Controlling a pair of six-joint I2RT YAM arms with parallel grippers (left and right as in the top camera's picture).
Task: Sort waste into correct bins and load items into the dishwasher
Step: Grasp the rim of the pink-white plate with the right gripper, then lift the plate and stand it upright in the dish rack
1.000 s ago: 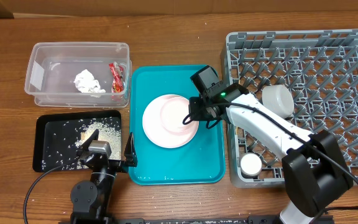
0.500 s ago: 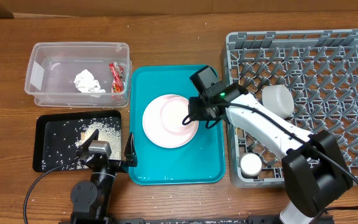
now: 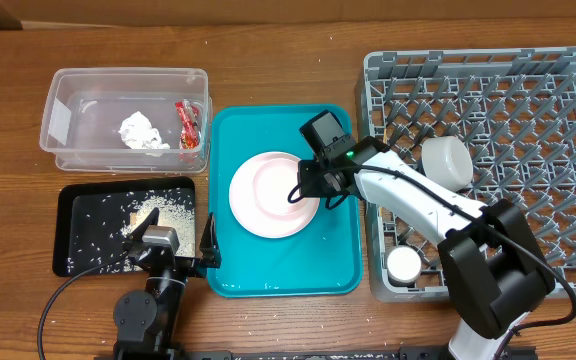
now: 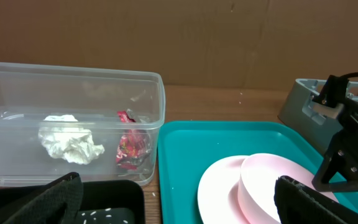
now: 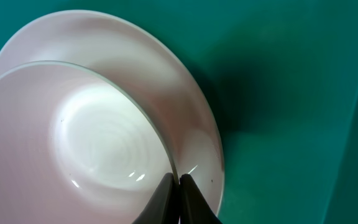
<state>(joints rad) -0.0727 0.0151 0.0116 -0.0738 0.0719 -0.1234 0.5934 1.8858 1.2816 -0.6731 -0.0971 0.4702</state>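
The right pincer (image 5: pixel 179 186) is clenched on the thin rim of the bowl (image 5: pixel 73 143), which sits on the plate (image 5: pixel 194 124) in the middle of the teal tray (image 3: pixel 338 260). Bare tray floor lies open right of the plate and on its near side. The rack (image 3: pixel 528 80) wall stands just right of the tray.

From overhead the arm hides that grip; only the right wrist view shows the fingertips pinched onto the rim. The left wrist view shows the left pincer (image 4: pixel 179 199) released, fingers wide.

Overhead shows the rest:
- The clear tub (image 3: pixel 63 80) at far left holds the tissue (image 3: pixel 140 131) and the wrapper (image 3: pixel 187 120).
- Scraps (image 3: pixel 150 212) lie in the black tray (image 3: pixel 63 230).
- A cup (image 3: pixel 405 263) sits in the rack's near-left corner.
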